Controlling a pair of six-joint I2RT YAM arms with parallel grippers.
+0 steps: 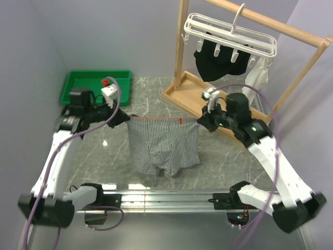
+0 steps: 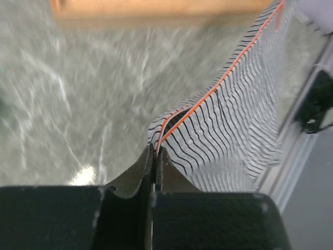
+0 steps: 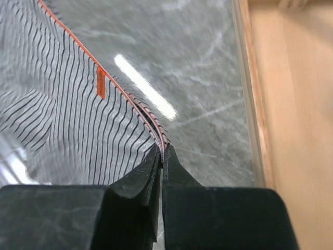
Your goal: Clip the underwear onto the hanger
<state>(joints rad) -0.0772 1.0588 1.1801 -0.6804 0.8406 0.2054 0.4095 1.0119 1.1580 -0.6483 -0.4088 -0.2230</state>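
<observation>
Underwear (image 1: 164,143) centre frame, waistband stretched between arms, legs hanging. Left gripper (image 2: 155,151) clamped on left band corner, right gripper (image 3: 162,151) on right corner. Hanger (image 1: 229,34) upper right, on rack (image 1: 302,34). Lower both evenly, band taut, toward table.

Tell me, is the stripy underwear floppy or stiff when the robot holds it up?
Probably floppy: the underwear sags in soft folds between the left gripper and right gripper. Likely light too, since just pinched waistband corners carry it. It might slip if the pinch loosens, as the cloth looks thin.
</observation>
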